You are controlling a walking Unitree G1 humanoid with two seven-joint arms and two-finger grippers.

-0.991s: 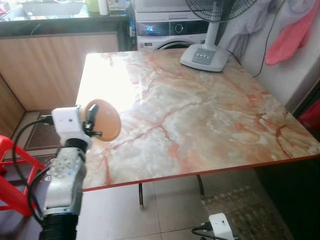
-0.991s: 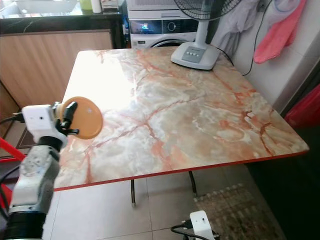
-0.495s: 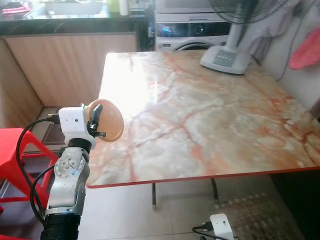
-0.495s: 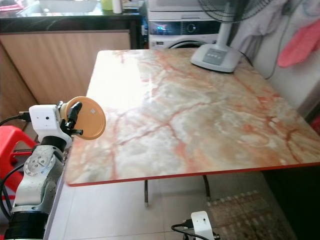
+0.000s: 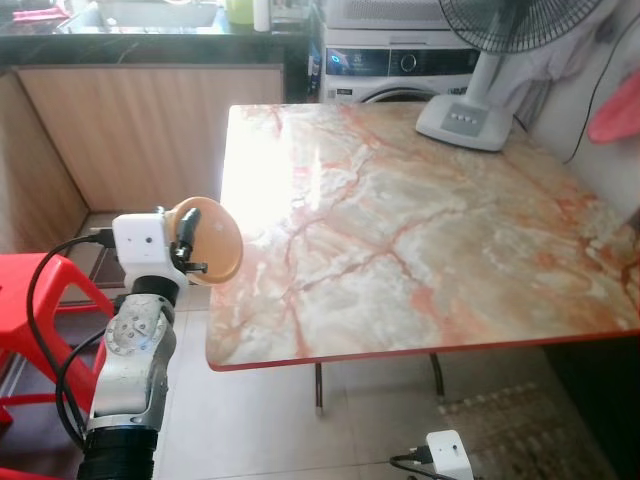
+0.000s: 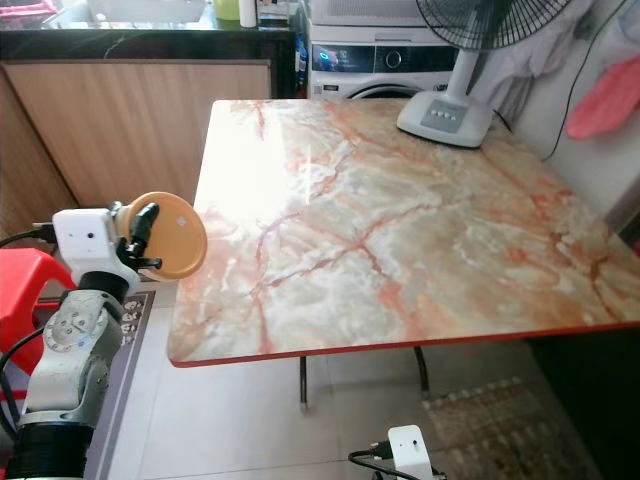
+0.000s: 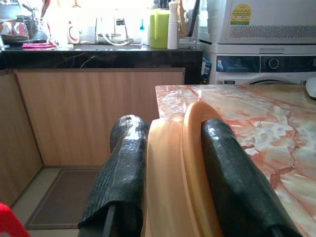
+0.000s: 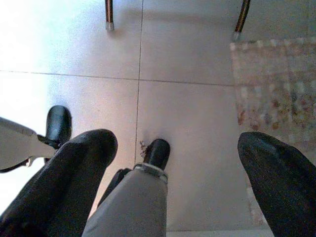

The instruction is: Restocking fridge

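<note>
Left gripper (image 7: 170, 197): it was raised at the robot's left, just off the near left corner of the marble table (image 5: 420, 230), with both black fingers (image 7: 121, 173) clamped on the orange container (image 5: 212, 240).

Orange container: a round, flat, lidded tub held on edge, one finger against each broad face. It hung in the air beside the table's left edge, touching nothing else.

Handling: it looked like light, stiff plastic with smooth faces, so it could slip or twist in a loose pinch. The raised rim seen in the left wrist view seemed the safest line to keep between the pads. What was inside could not be told.

Right gripper (image 8: 173, 163): it hung low with its fingers spread wide and nothing between them, over the tiled floor (image 8: 192, 98) near the rug (image 8: 276, 84).

Edges: the table's near edge and left edge were bare, and the red-trimmed near left corner lay closest to the held tub.

Open room: the tabletop was bare but for the fan base (image 5: 465, 122) at the far right corner. A wooden counter front (image 5: 150, 130) stood beyond, with tiled floor between it and the table. A red stool (image 5: 45, 300) sat just beside the left arm, narrowing any swing that way.

Fridge: not seen here, so the carry looked unfinished.
</note>
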